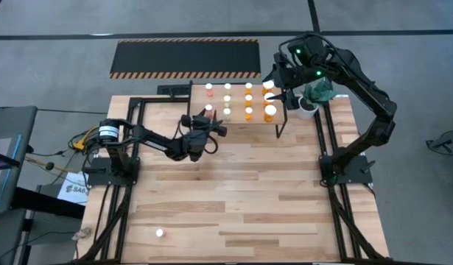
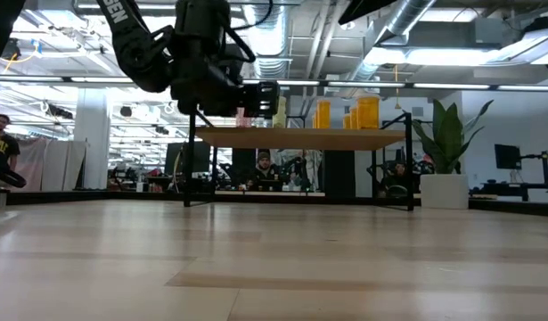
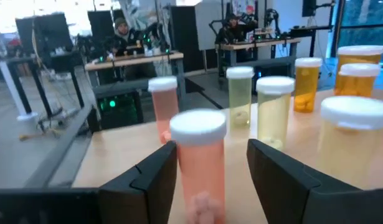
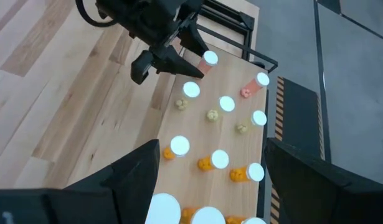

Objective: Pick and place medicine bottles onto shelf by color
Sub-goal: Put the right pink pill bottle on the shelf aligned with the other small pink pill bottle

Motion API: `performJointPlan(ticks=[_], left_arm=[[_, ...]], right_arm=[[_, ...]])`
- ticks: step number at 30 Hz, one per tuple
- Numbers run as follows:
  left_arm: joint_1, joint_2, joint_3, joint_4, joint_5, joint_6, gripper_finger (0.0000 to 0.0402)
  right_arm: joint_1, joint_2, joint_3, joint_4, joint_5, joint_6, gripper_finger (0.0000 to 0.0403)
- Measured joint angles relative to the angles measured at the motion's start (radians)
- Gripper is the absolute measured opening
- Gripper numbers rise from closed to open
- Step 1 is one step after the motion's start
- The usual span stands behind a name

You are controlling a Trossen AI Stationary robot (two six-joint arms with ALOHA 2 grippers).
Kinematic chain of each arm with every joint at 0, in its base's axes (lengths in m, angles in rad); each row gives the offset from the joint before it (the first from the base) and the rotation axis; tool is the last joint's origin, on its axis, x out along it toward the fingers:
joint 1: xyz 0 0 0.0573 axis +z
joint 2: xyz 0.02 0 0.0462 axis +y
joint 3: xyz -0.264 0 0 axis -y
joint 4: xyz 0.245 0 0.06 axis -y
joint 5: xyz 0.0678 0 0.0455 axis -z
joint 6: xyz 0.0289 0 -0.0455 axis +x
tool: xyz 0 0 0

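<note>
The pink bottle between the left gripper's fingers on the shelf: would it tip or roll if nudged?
Probably tips easily: the pink bottle is tall and narrow, standing upright on the shelf. Once over, its round body would likely roll. It looks light, with only a few pills at the bottom. The left gripper stands open around it.

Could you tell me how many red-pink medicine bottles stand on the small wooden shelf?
2: one red-pink bottle between the left gripper's open fingers at the shelf's edge, the other just behind it.

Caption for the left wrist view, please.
Left gripper open around a pink bottle standing on the shelf, yellow-green and orange bottles beyond.
</note>
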Motion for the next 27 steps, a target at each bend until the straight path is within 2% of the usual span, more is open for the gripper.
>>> performJointPlan(ticks=[4,10,13,19,23,25,27], left_arm=[[-0.010,0.000,0.000,0.099,-0.020,0.166,0.0199],[-0.019,-0.012,0.000,0.358,-0.138,0.473,0.0234],[-0.023,-0.052,0.000,0.460,-0.133,0.592,0.0250],[-0.040,-0.215,0.000,0.485,-0.039,0.592,0.0273],[-0.054,-0.379,0.000,0.348,-0.003,0.512,0.0275],[-0.054,-0.479,0.000,0.174,0.023,0.428,0.0275],[-0.050,-0.591,0.000,-0.082,0.091,0.268,0.0275]], right_arm=[[0.000,0.000,0.000,0.000,0.000,0.000,0.0309],[0.001,0.000,0.000,0.003,-0.001,-0.001,0.0309],[0.001,0.000,0.000,0.007,-0.001,-0.001,0.0309],[0.007,0.000,0.000,0.014,-0.001,-0.001,0.0309],[0.035,0.000,0.000,0.107,-0.002,0.103,0.0309],[0.055,0.004,0.000,0.201,-0.002,0.221,0.0309],[0.076,0.017,0.000,0.302,-0.002,0.316,0.0309]])
